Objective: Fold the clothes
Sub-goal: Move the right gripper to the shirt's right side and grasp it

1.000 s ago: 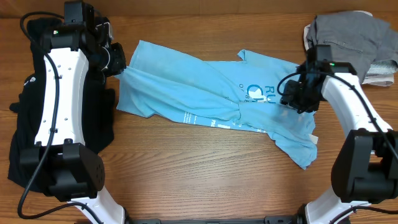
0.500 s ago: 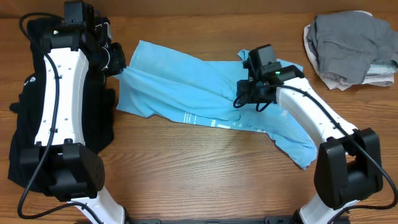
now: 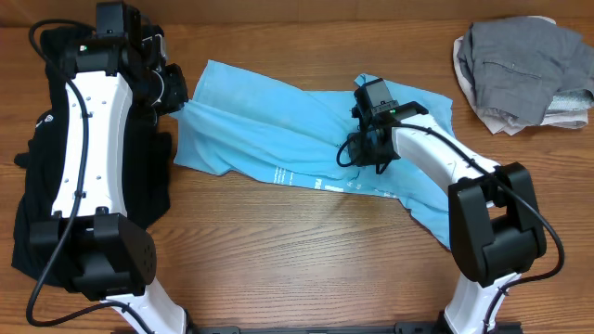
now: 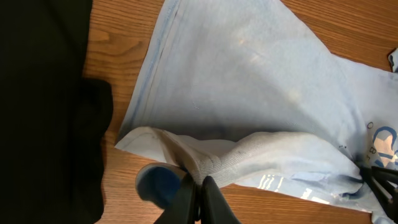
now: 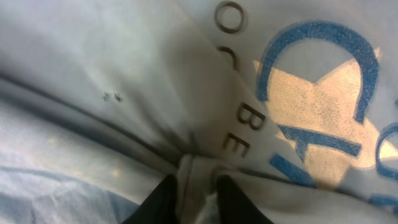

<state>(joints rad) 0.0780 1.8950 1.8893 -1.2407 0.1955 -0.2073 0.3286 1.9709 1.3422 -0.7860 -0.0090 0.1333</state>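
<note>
Right fingers (image 5: 163,198) shifted inward, pinching bunched blue shirt (image 3: 260,116) mid-crease, left fingers (image 4: 214,202) pinching its rumpled hem

- We see the shirt (image 3: 269,121) in light blue, its print (image 5: 317,106) darker blue with white patches.
- We see the black cloth (image 3: 37,195), plain.
- We see the clothes pile (image 3: 520,60) in grey, with white underneath.
- We see the table (image 3: 278,269) in brown wood grain.
- We see the left arm (image 3: 88,121) and right arm (image 3: 432,148), white with black joints.
</note>
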